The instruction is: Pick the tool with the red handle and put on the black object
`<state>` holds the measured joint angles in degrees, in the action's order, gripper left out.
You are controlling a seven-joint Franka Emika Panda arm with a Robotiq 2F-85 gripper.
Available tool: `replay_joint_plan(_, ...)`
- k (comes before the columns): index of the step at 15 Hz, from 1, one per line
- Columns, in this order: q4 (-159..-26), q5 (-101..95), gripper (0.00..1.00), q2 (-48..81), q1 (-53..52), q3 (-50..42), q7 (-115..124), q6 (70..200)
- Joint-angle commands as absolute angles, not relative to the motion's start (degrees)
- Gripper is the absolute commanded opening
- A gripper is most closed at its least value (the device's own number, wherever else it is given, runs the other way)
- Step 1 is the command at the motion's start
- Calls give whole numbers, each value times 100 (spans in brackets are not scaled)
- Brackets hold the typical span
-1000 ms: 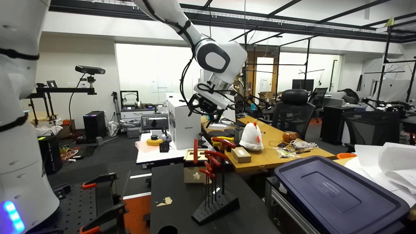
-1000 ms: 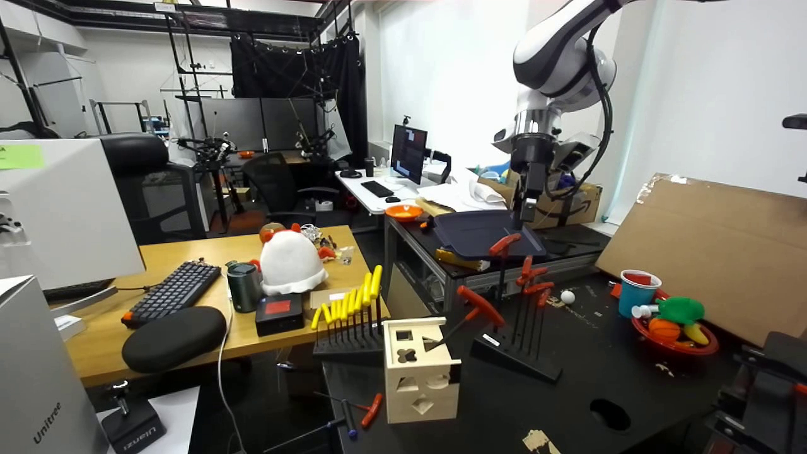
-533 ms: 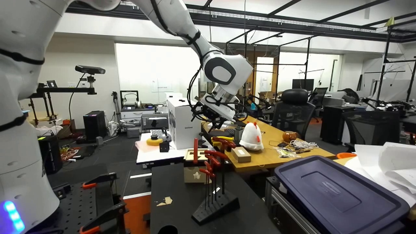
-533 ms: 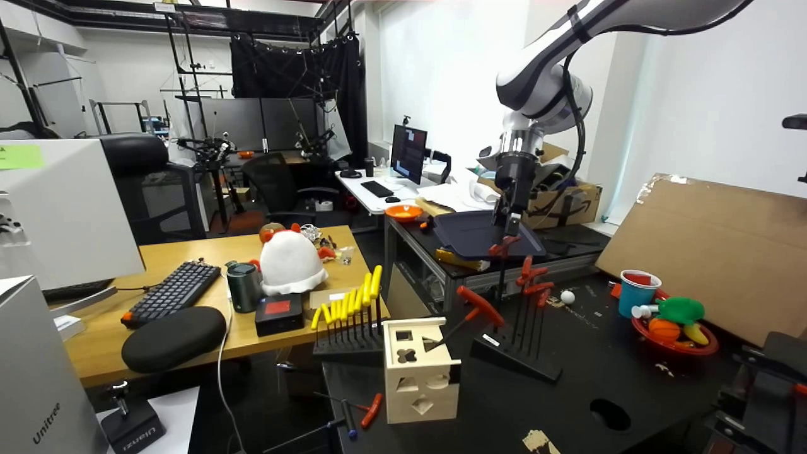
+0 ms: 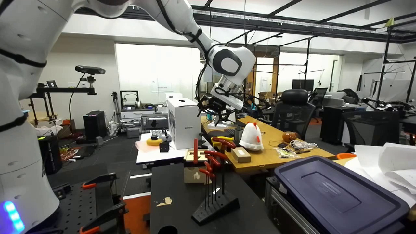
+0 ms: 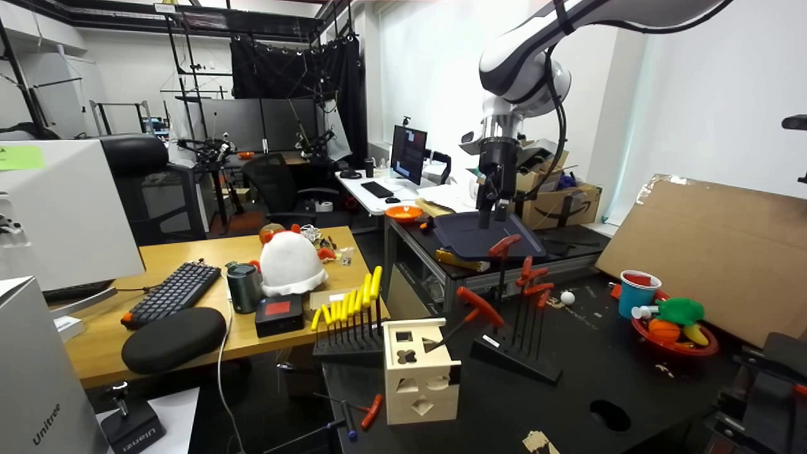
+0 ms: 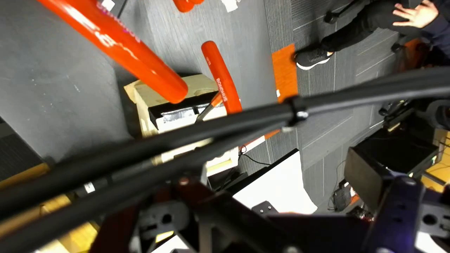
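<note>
Several red-handled T-shaped hex keys (image 6: 502, 246) stand upright in a sloped black stand (image 6: 517, 359); the stand (image 5: 215, 209) shows in both exterior views. Another red-handled tool (image 6: 480, 306) leans with its shaft in a hole in the top of the wooden shape box (image 6: 421, 403); its handle (image 5: 195, 151) rises above the box. In the wrist view the tool's red handle (image 7: 222, 77) shows over the box (image 7: 200, 82), beside a larger, nearer red handle (image 7: 126, 52). My gripper (image 6: 492, 219) is open and empty, held above the tools and touching nothing; it also shows in an exterior view (image 5: 208, 118).
Yellow-handled hex keys (image 6: 353, 302) stand beside the box. Another red-handled tool (image 6: 372, 412) lies near it. A red bowl (image 6: 674, 347) of toys and a blue cup (image 6: 637, 293) are on the black table. Cables (image 7: 246, 121) cross the wrist view.
The arm has swung sideways: my gripper has moved left in one exterior picture and slightly right in another, dipping and then rising a little. The tools, stand and box have not moved.
</note>
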<state>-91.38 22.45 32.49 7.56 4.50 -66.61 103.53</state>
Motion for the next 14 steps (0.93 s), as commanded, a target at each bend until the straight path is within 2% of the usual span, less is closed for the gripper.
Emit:
replay_joint_plan(1, -8349, 2059, 100, 4013, 658, 522, -6265, 10101)
replay_joint_plan(13, -7201, 1019, 100, 5046, 132, 646, -4543, 10044)
replay_joint_plan(14, -7546, 1054, 100, 4887, 188, 708, -4695, 10318)
